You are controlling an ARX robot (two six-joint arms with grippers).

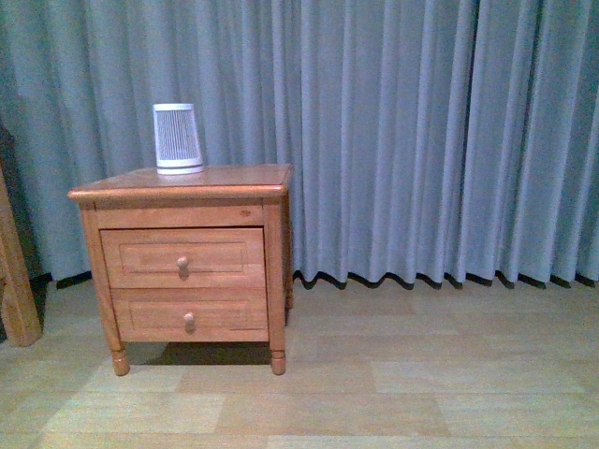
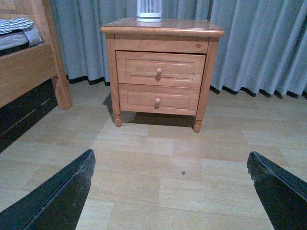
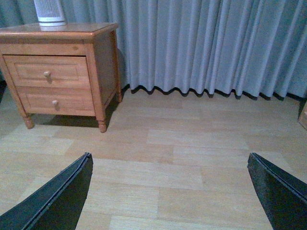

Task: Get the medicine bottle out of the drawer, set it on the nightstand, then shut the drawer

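The nightstand (image 1: 245,178) stands at the left on the wood floor, in front of a blue curtain. Its upper drawer (image 1: 150,257) is shut, with a round knob (image 1: 182,265). The medicine bottle is hidden. The nightstand also shows in the left wrist view (image 2: 192,28) and the right wrist view (image 3: 84,29), well away from both grippers. My left gripper (image 2: 170,167) is open and empty over the floor. My right gripper (image 3: 170,167) is open and empty over the floor. Neither arm shows in the front view.
A tall white-grey ribbed device (image 1: 177,138) stands on the nightstand's top at the back left. The matching lower drawer (image 1: 150,316) is shut. A wooden bed frame (image 2: 29,72) with a post (image 1: 17,281) stands left of the nightstand. The curtain (image 1: 430,140) hangs behind.
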